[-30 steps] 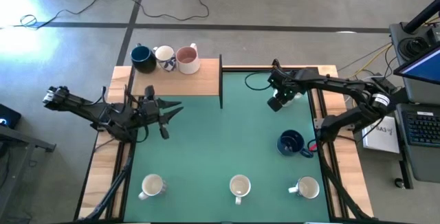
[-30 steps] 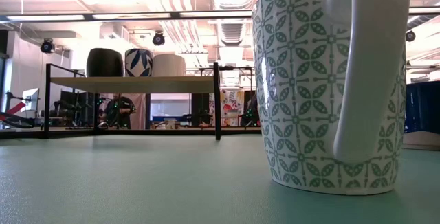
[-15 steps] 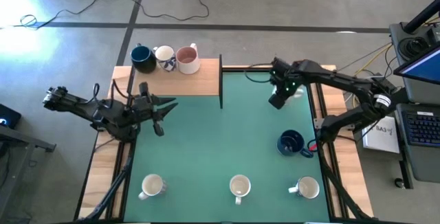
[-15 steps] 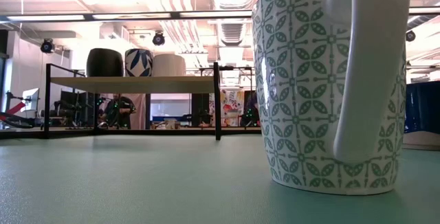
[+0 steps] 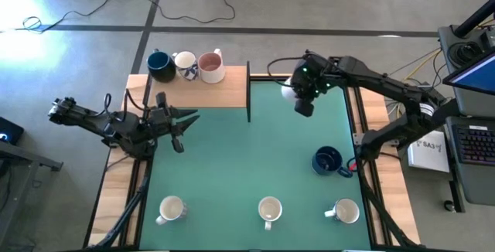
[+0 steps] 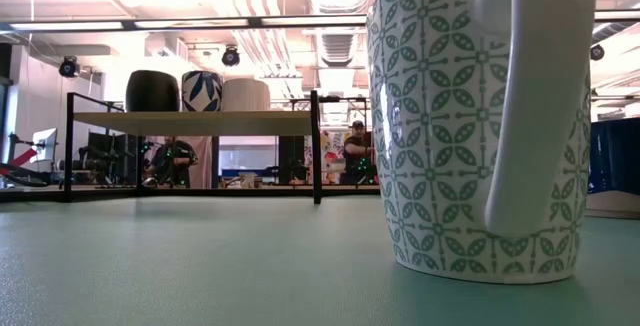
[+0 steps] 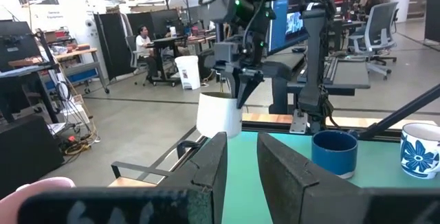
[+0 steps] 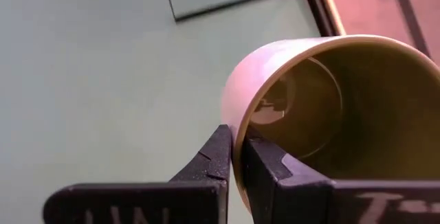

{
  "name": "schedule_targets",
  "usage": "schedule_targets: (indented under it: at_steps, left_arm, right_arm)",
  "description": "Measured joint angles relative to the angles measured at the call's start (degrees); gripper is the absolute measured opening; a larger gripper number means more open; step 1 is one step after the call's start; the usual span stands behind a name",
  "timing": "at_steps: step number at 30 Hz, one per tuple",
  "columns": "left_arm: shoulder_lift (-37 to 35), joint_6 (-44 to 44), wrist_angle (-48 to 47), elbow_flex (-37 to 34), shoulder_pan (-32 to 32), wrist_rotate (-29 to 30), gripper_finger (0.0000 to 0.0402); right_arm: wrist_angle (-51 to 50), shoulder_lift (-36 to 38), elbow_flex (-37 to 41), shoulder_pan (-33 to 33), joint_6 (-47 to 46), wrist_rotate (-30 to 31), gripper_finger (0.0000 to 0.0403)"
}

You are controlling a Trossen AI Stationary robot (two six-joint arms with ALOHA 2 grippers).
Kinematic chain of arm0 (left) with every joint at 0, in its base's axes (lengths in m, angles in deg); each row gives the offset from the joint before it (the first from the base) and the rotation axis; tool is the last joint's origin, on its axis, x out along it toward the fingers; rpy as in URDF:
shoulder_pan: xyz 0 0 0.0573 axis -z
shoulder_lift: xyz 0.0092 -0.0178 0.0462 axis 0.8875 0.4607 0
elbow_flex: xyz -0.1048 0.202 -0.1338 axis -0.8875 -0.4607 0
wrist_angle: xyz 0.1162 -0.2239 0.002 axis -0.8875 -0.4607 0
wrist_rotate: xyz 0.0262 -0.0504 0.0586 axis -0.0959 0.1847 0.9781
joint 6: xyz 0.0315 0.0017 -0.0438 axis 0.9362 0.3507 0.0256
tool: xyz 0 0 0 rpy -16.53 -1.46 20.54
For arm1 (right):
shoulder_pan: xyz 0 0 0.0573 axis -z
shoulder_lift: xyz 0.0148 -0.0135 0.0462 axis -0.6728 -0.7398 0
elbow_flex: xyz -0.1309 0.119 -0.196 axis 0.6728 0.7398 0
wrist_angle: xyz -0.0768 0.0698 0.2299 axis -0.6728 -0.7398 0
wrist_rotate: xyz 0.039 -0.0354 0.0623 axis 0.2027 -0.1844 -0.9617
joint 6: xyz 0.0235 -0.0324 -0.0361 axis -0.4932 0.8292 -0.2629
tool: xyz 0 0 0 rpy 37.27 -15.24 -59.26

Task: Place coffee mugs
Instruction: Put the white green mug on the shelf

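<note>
Right gripper [image 5: 300, 97] carries the olive-lined mug [image 8: 309, 107] above the bench's far edge, jaws pinching only its rim; such a thin hold risks slipping. Left gripper [image 5: 179, 122] waits, jaws open.

You have a green table mat [image 5: 232, 159] in the middle. A wooden shelf [image 5: 197, 91] sits at its far left corner, with a dark upright bar [image 5: 248, 91] at the shelf's right end. Cables [image 5: 155, 5] lie on the floor beyond the mat. A laptop [image 5: 476, 128] sits off to its right. Far behind the mat, a person [image 6: 355, 151] stands in the room.
</note>
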Motion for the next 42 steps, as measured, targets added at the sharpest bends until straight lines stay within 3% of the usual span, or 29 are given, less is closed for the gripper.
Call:
schedule_targets:
  at_steps: [16,34,42]
  left_arm:
    - [-1.6,-1.8,-2.7,0.0,0.0,0.0,0.0064]
    - [-2.3,-3.9,-4.3,0.0,0.0,0.0,0.0064]
    - [-2.0,-4.2,-4.4,0.0,0.0,0.0,0.0064]
  right_arm:
    - [-1.5,-10.3,-14.1,-5.1,4.5,0.7,0.0013]
    - [-6.9,-11.8,-15.0,-13.1,-2.5,0.0,0.0013]
    - [4.3,-11.8,-15.0,-16.3,-3.0,0.2,0.0013]
